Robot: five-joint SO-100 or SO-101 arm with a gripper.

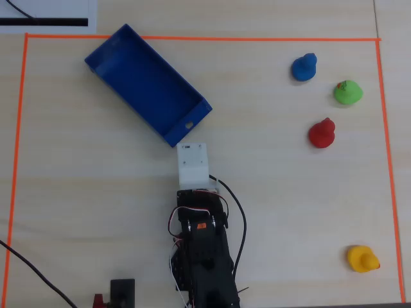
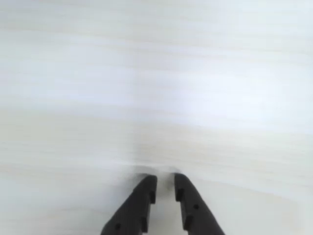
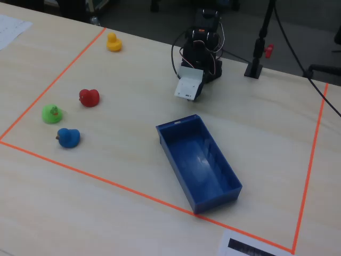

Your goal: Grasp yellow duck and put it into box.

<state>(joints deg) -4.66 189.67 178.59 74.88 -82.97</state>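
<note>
The yellow duck [image 1: 361,258] sits alone near the lower right corner of the taped area in the overhead view, and at the far left [image 3: 113,42] in the fixed view. The blue box [image 1: 148,83] lies empty and slanted at the upper left, its holed short wall facing the arm. The arm [image 1: 202,247] is folded at the bottom middle, far from the duck. In the wrist view my gripper [image 2: 165,177] points at bare table, its black fingers [image 2: 142,200] almost together with only a thin gap and nothing between them. The white wrist housing [image 1: 192,163] hides the gripper from above.
A blue duck [image 1: 304,67], a green duck [image 1: 348,93] and a red duck [image 1: 322,133] stand grouped at the upper right. Orange tape [image 1: 192,38] frames the work area. A black stand [image 3: 256,64] and cables sit by the arm's base.
</note>
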